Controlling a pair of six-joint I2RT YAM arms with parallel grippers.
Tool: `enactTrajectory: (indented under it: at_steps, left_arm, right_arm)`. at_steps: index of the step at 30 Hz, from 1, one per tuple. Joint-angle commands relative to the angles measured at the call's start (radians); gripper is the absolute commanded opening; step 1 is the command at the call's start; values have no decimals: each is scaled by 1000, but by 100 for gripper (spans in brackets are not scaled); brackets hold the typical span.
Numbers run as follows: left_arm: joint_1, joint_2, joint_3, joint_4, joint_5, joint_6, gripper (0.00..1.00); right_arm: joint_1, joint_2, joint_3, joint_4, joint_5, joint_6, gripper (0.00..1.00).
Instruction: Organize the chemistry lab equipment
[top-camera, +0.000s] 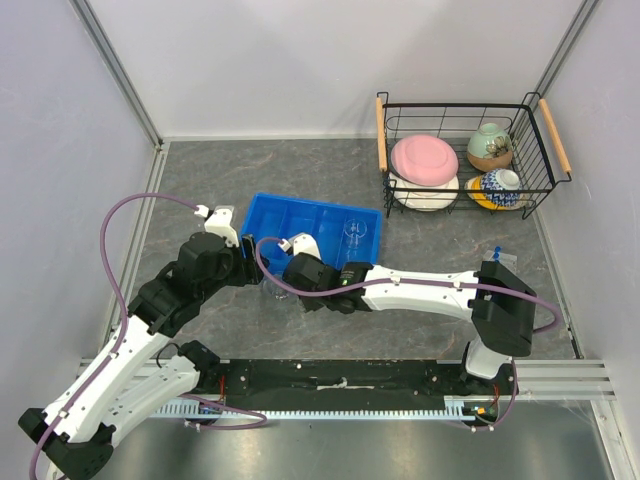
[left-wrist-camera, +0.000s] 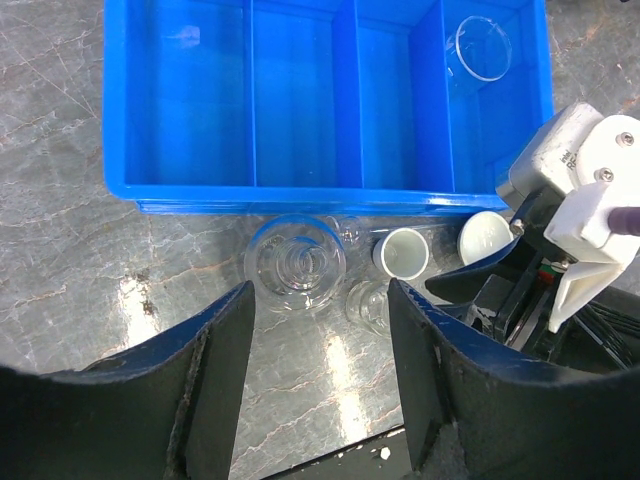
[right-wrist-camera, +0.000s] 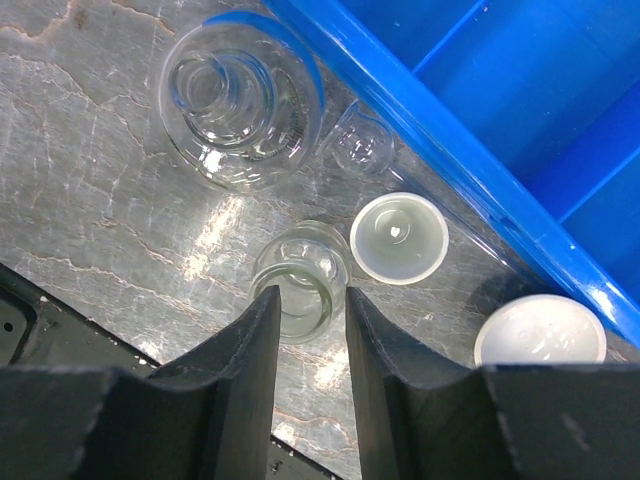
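Note:
A clear glass flask (left-wrist-camera: 296, 262) stands on the table just in front of the blue tray (left-wrist-camera: 180, 120). Beside it are a small glass beaker (right-wrist-camera: 300, 275), two white round dishes (right-wrist-camera: 398, 237) (right-wrist-camera: 540, 332) and a tiny glass piece (right-wrist-camera: 360, 148). Another glass beaker (left-wrist-camera: 480, 47) lies in the tray's right compartment. My left gripper (left-wrist-camera: 320, 290) is open and empty, just short of the flask. My right gripper (right-wrist-camera: 307, 292) is open with a narrow gap, its fingertips (right-wrist-camera: 262, 310) over the small beaker's near rim. A blue-capped tube (top-camera: 497, 252) shows by the right arm's base.
A black wire basket (top-camera: 470, 105) at the back right holds a pink plate (top-camera: 424, 158) and patterned bowls (top-camera: 490, 146). The two grippers (top-camera: 248, 268) (top-camera: 283, 278) are close together in front of the tray (top-camera: 300, 215). Grey walls stand at the left, back and right.

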Motion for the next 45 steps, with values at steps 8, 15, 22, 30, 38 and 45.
enactTrajectory:
  at_steps: [8,15,22,30,38,45]
  left_arm:
    - [-2,-9,13,9,-16,-14,63]
    - [-2,-3,14,9,-15,-14,63]
    - [-2,0,16,11,-13,-11,63]
    - [-2,-4,16,9,-12,-13,63]
    - [-2,-10,13,9,-13,-14,63]
    - [-2,-12,13,9,-13,-14,63]
  right_arm:
    - [6,25,-19,52,-18,23,36]
    - [5,34,-31,59,-18,24,30]
    - [5,40,-39,64,-32,34,0]
    - [23,-6,-42,64,-39,57,0]
    - [68,-119,12,-19,23,78,0]
    - [89,-263,58,-120,147,87,0]
